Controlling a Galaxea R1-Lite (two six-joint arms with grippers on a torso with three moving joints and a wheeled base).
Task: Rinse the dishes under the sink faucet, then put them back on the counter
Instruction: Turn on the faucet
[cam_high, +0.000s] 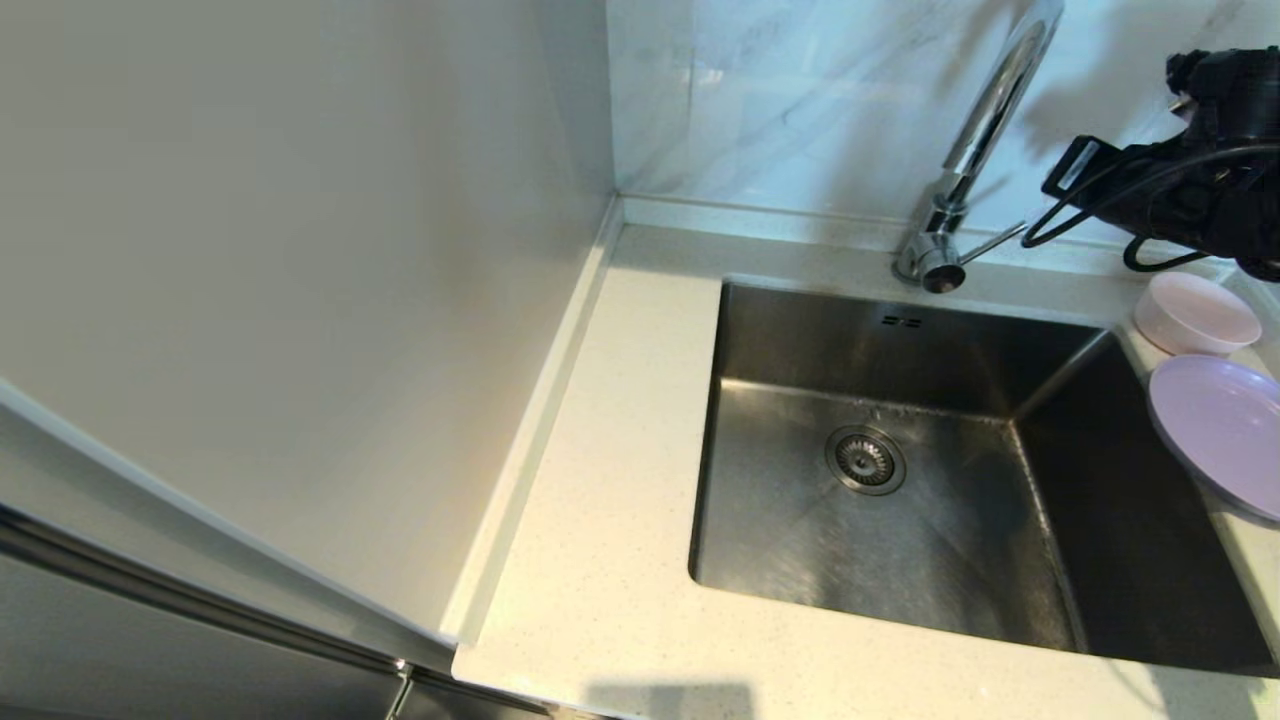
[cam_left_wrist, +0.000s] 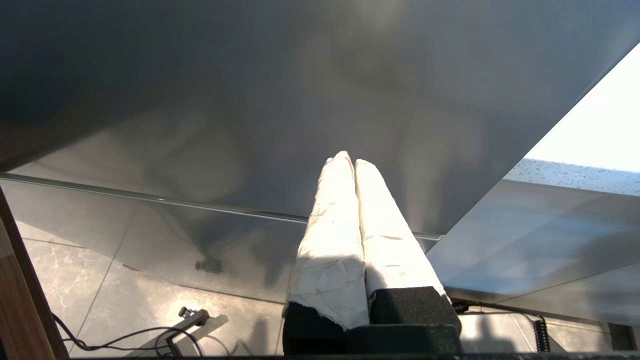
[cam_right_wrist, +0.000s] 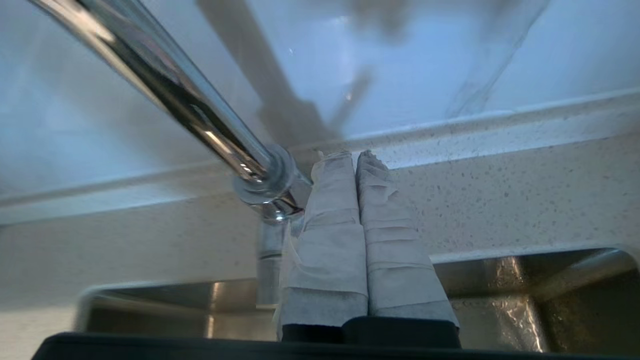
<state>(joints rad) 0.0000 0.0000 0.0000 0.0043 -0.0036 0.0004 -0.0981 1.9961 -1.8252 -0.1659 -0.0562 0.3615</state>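
The pink bowl (cam_high: 1197, 312) and purple plate (cam_high: 1222, 430) sit on the counter (cam_high: 600, 560), right of the sink (cam_high: 900, 460). Both look light, smooth (maybe slippery); grab a rim. Right gripper (cam_right_wrist: 356, 156) is pressed together near the faucet (cam_high: 985, 130); left gripper (cam_left_wrist: 348, 159) too, parked low.

Two dishes sit on the surface (cam_high: 600, 480) at three o'clock of the sink (cam_high: 900, 480): one bowl (cam_high: 1195, 312) and one plate (cam_high: 1220, 430). There is one sink, with one drain (cam_high: 865, 460) and two slots (cam_high: 900, 321). One faucet (cam_high: 985, 130) carries one lever (cam_high: 992, 243).
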